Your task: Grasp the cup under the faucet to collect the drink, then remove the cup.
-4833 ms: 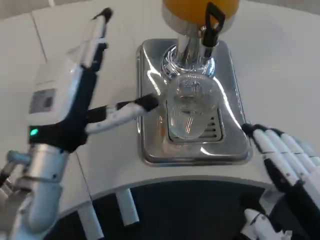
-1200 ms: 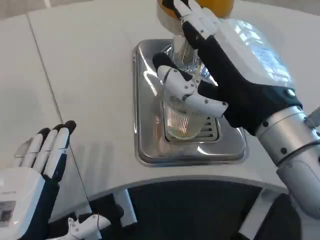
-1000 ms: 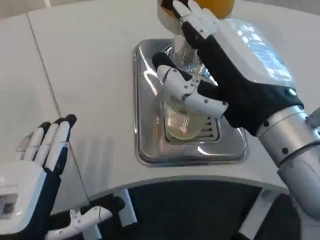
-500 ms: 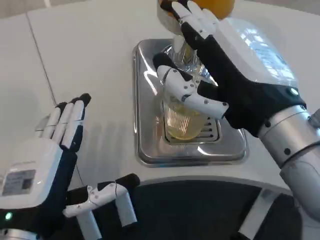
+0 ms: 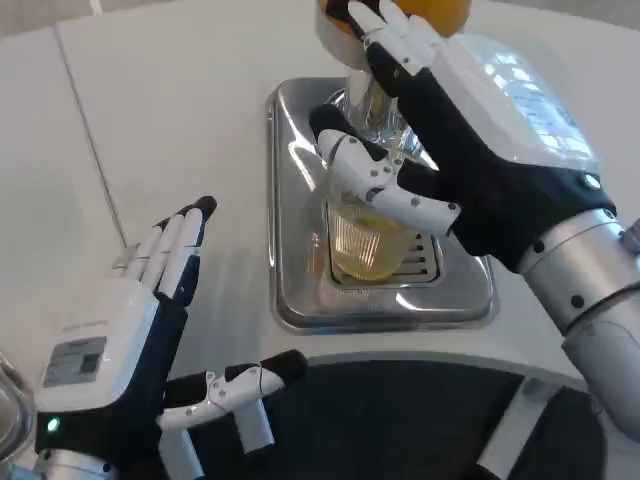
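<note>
A clear ribbed cup (image 5: 365, 247) stands on the grille of the chrome drip tray (image 5: 298, 290), with yellow drink in its lower part. My right hand (image 5: 470, 150) reaches over it from the right. Its fingers (image 5: 395, 40) stretch up against the dispenser's spout area, hiding the faucet, and its thumb (image 5: 385, 190) lies across just above the cup's rim. It grips nothing. My left hand (image 5: 130, 335) hovers at the lower left, open with its palm turned toward the tray, well apart from the cup.
The dispenser's orange tank (image 5: 445, 10) and chrome column (image 5: 362, 100) rise at the tray's back. The white table (image 5: 180, 120) spreads bare to the left. Its curved front edge (image 5: 420, 358) runs just below the tray, with a dark gap beneath.
My left hand has lowered and moved back from the tray to the lower left. The yellow drink in the cup has climbed. My right hand has risen from the lower right to the faucet.
</note>
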`<state>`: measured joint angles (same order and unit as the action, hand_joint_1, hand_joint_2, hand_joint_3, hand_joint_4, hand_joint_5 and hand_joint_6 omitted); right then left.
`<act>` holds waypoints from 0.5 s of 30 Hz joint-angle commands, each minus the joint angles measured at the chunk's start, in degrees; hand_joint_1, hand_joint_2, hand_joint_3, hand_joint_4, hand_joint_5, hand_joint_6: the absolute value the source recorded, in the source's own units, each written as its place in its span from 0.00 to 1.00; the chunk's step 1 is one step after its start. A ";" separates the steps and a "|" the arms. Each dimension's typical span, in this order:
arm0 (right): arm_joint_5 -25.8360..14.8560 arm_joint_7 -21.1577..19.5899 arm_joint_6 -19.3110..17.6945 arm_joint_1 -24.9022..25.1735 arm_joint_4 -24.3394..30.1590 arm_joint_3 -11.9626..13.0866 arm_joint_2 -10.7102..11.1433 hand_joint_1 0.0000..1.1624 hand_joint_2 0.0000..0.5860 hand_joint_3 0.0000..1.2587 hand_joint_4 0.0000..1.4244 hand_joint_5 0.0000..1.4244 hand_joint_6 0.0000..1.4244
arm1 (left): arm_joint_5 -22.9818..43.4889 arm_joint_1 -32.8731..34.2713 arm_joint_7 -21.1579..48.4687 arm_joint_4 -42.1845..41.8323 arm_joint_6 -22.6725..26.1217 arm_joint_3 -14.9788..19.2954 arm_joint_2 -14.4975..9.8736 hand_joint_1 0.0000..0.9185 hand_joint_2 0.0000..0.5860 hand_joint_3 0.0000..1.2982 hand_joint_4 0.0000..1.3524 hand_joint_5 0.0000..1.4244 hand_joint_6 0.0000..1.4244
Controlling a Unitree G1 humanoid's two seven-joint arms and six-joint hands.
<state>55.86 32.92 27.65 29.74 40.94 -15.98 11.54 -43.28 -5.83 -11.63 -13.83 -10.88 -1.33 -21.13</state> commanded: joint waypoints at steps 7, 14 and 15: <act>-1.18 0.90 -1.02 -0.87 -0.42 0.57 0.16 0.11 0.86 0.04 0.00 0.00 0.02 | 0.54 3.90 -0.03 3.63 1.08 -2.19 1.52 0.10 0.07 0.00 0.00 0.03 0.07; -1.98 1.32 -1.15 -1.78 0.73 1.58 0.71 0.11 0.86 0.04 0.00 0.00 0.02 | -0.12 7.35 -0.23 6.32 0.81 -4.65 1.74 0.12 0.07 0.00 0.00 0.03 0.07; -2.12 1.41 -1.18 -1.95 0.89 1.81 0.77 0.11 0.86 0.04 0.00 0.00 0.02 | -0.09 7.81 -0.34 6.73 0.78 -4.94 1.74 0.12 0.07 0.00 0.00 0.03 0.07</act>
<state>54.56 32.98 26.85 29.33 41.06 -14.45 11.80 -43.10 1.19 -11.68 -8.58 -10.05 -5.30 -19.55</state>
